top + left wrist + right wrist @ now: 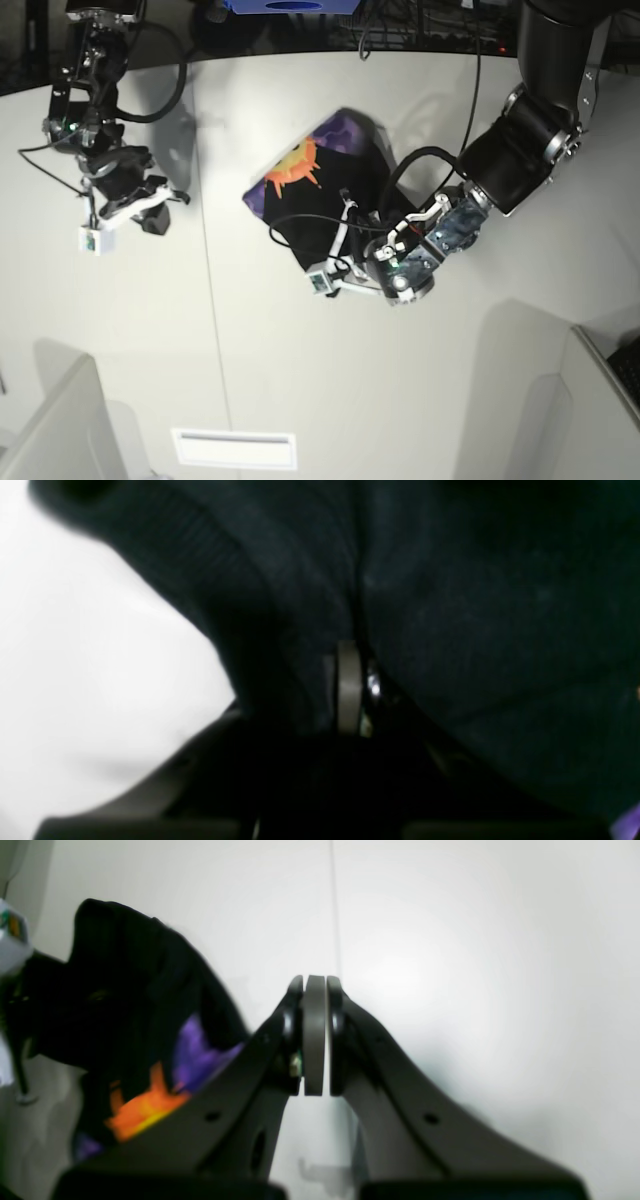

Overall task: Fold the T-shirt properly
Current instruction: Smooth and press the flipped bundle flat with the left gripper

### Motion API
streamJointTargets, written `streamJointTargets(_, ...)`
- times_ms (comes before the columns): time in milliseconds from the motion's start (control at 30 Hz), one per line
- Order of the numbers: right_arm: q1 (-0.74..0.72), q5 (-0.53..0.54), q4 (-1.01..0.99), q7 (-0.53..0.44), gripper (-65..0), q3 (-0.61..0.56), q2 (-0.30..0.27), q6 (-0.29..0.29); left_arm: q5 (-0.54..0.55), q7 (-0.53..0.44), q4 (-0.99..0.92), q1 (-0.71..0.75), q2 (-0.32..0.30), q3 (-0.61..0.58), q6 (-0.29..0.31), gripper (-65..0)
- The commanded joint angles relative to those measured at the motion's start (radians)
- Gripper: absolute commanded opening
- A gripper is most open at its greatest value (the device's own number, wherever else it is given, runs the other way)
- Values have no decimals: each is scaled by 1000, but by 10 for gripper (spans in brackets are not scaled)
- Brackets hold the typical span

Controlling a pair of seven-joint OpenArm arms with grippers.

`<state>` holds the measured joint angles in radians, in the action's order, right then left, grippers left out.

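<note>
the t-shirt [320, 190] lies folded mid-table [250, 350], print up. the left gripper [352, 262] sits at its near edge, jaws pinched narrow on black cloth. the right gripper [315, 1035], well apart from the shirt, has its jaws pressed together, empty.

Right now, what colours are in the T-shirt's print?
Purple, orange and yellow on the black T-shirt; clearest in the base view.

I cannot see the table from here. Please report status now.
Left gripper shut on black cloth T-shirt, at its near edge. Right gripper shut, empty, off to the side. Shirt folded, print up. Nothing in the way.
</note>
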<state>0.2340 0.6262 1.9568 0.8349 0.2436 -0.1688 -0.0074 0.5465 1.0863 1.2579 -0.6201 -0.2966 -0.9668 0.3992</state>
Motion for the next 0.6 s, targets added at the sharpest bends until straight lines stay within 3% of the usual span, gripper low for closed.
streamJointTargets(0,-8,8,17,-22,-650,21,1,4,-15,-10,-2,-30,-13,-53,11,-650)
streamJointTargets(100,8,8,17,-16,-650,67,19,4,-56,-130,-4,-74,-22,-148,13,-650)
streamJointTargets(267,34,7,17,-19,-650,93,42,4,-179,-240,-2,-79,4,-225,14,-650)
streamJointTargets(567,57,7,17,-18,-650,95,68,4,-377,-278,9,-48,112,-245,31,-650)
